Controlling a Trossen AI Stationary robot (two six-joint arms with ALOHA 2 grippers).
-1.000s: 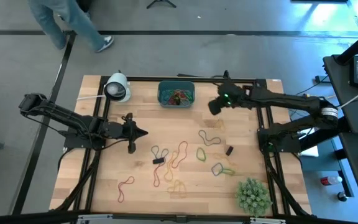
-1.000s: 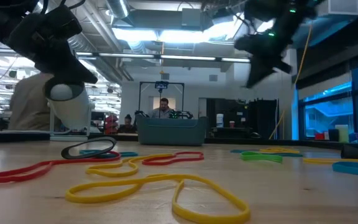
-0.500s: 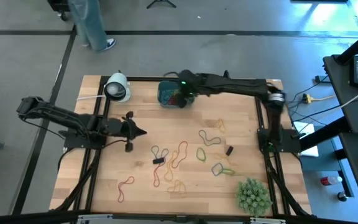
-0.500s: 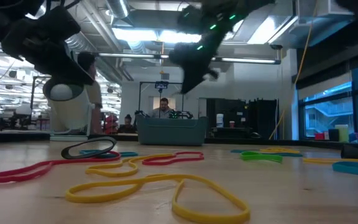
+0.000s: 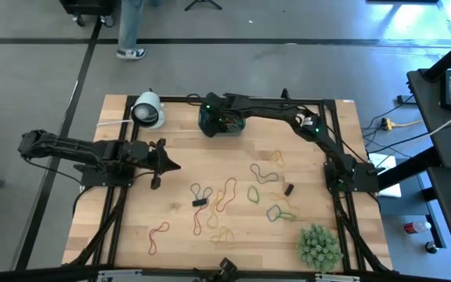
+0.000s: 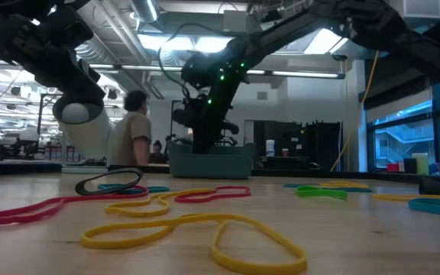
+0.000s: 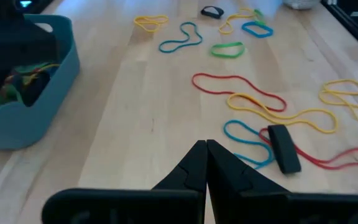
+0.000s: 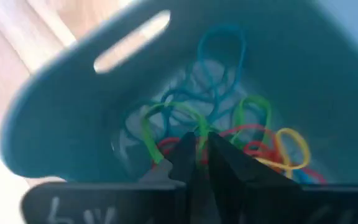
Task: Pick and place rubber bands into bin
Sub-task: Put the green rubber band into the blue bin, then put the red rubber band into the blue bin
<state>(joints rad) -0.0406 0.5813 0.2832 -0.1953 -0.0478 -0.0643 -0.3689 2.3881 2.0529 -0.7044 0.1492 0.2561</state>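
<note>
Bin (image 5: pixel 227 124): teal, far centre of counter (image 5: pixel 178 196), holding tangled rubber bands (image 8: pixel 229 134).
Right gripper (image 8: pixel 197 163): inside bin, opening.
Left gripper (image 5: pixel 167 162): clenched, empty, above counter.
Loose bands (image 5: pixel 229 192): scattered mid-counter.

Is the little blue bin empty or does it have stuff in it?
Not empty. The teal plastic bin holds a tangle of green, blue, red and yellow rubber bands, with the right hand just above them.

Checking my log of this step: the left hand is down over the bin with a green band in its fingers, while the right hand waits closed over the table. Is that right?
The arms are swapped. The high view shows the right hand over the bin, and the right wrist view shows it opening, with no green band clearly in its grip. The left hand waits closed over the table.
</note>
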